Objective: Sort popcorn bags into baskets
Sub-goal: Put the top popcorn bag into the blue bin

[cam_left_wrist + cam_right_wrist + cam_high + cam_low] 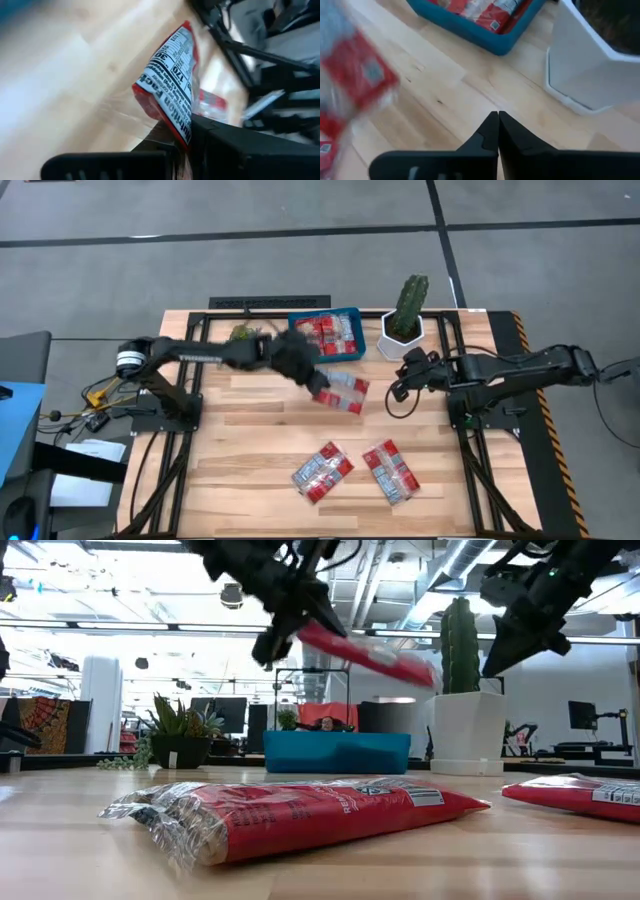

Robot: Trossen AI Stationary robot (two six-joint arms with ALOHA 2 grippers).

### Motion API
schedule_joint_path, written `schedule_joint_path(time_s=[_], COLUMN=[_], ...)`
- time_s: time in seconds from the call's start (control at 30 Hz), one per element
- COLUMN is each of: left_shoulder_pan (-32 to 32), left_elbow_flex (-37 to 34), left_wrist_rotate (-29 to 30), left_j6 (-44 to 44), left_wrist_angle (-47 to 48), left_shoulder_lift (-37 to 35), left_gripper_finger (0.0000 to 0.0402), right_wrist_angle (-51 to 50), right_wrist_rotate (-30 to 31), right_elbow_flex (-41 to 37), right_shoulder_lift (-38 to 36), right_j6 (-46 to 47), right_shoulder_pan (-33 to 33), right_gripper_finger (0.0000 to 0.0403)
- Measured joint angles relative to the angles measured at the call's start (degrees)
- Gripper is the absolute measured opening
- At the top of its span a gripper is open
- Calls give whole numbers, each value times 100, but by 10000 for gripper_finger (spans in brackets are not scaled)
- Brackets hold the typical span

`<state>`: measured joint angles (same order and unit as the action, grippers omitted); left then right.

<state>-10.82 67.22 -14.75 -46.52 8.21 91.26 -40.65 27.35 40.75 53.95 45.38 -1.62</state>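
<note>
My left gripper [312,378] is shut on a red popcorn bag [342,391] held in the air just in front of the blue bin [328,332], which holds several red bags. In the low view the held bag [365,652] slants down away from the gripper [290,615]. Two more bags [322,471] [390,471] lie flat on the table near its front edge. My right gripper [408,372] is shut and empty, above the table in front of the white cactus pot [404,330]; its shut fingers show in the right wrist view [497,122]. My left gripper pinches the bag by one end [181,134] between its two fingers. The bag sticks out beyond the fingertips, its nutrition label [172,85] showing. It [400,665] is lifted clear of the table and tilts down away from the gripper.
The white pot with the cactus [462,690] stands right of the bin [335,752] at the back. A small green plant [243,333] sits left of the bin. Bare wood lies in the table's middle [250,430].
</note>
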Motion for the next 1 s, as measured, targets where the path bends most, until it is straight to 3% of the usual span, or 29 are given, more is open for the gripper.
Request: schedule_joint_path(time_s=[0.2, 0.4, 0.67, 1.0], left_shoulder_pan=[-1029, -2232, -3412, -3517], left_elbow_flex=[2023, 3323, 3794, 3805], left_wrist_rotate=[3, -177, -821, -922], left_j6=[2509, 4564, 6380, 7978], left_wrist_angle=[2762, 3960, 4626, 5268], left_shoulder_lift=[120, 374, 900, 1594], left_gripper_finger=[1, 1, 1, 2], right_wrist_angle=[46, 108, 411, 577], right_wrist_rotate=[-2, 35, -8, -54], right_elbow_flex=[0, -4, -2, 2], right_shoulder_lift=[139, 285, 502, 827], right_j6=[-351, -386, -386, -343], right_shoulder_pan=[277, 675, 1248, 1568], right_gripper_finger=[14, 30, 18, 31])
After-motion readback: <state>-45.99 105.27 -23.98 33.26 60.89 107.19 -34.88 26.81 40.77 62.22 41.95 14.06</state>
